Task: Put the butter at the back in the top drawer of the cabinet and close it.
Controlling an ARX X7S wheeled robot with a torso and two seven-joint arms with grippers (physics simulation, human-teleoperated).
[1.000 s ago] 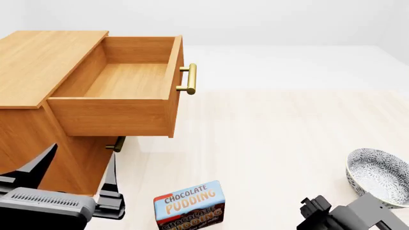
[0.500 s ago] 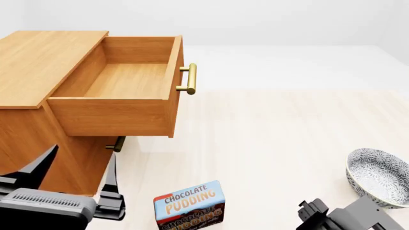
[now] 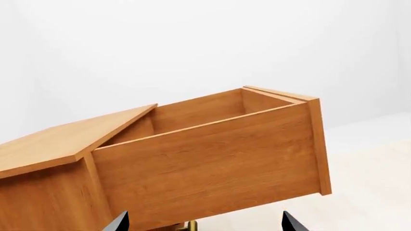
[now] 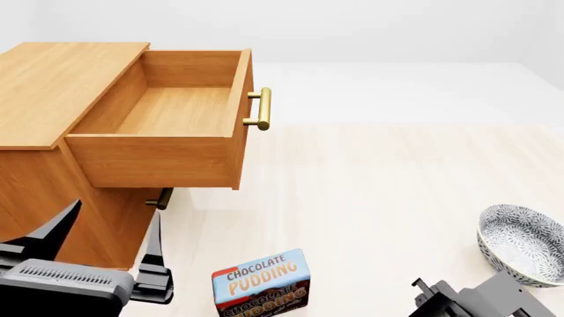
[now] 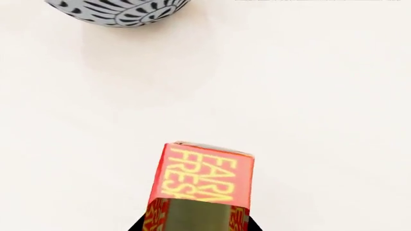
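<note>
**Fingers around the butter, drawer open**

Fingers of the right gripper (image 5: 192, 226) show only as dark tips on either side of the small red-orange rectangular butter box (image 5: 202, 175); whether they clamp it I cannot tell. A patterned grey-and-white ceramic bowl (image 5: 119, 12) sits near that box. Left gripper (image 3: 202, 224) fingers are spread apart beside the boxy orange-brown wooden cabinet (image 4: 62, 79), whose light-brown top drawer (image 4: 168, 112) is pulled out. A brown-and-blue chocolate pudding box (image 4: 261, 284) stands near the cabinet.
</note>
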